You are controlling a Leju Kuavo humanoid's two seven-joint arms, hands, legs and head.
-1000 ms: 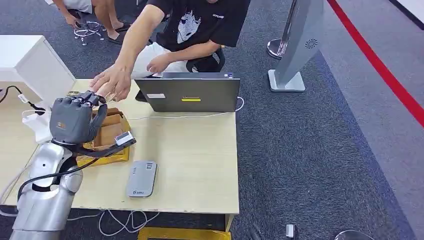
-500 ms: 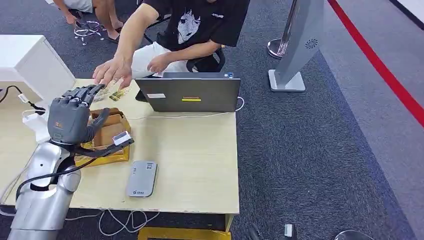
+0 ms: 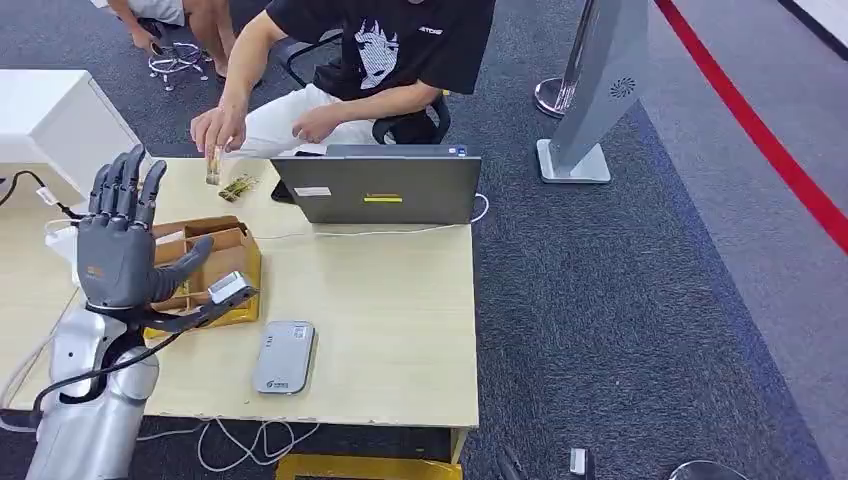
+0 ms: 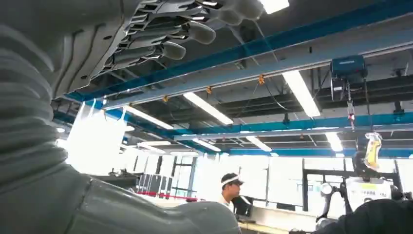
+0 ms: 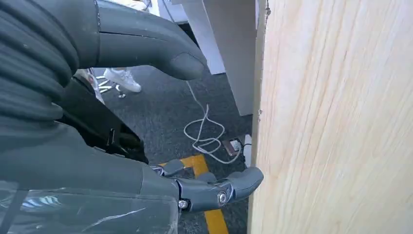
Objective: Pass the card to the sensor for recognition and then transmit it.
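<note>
**Card with the person, robot's hands empty**

The card (image 3: pixel 213 166) was pinched in the person's hand (image 3: pixel 217 128) at the table's (image 3: pixel 400 300) far edge; it looked thin, stiff and light, best taken by an edge. The left hand (image 3: pixel 120 245) was raised, fingers spread, empty. The right hand (image 5: pixel 146 122) hung empty, fingers apart. The cardboard box (image 3: pixel 215 270) had cardboard dividers; the sensor (image 3: pixel 283 357) lay near.

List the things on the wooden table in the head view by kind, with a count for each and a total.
Laptop: 1
Grey card reader: 1
Cardboard box: 1
Small items by the person's hand: 1 cluster, too small to identify
White cabinet-like box: 1
White power strip: 1
Black item by the laptop: 1
Total: 7
</note>
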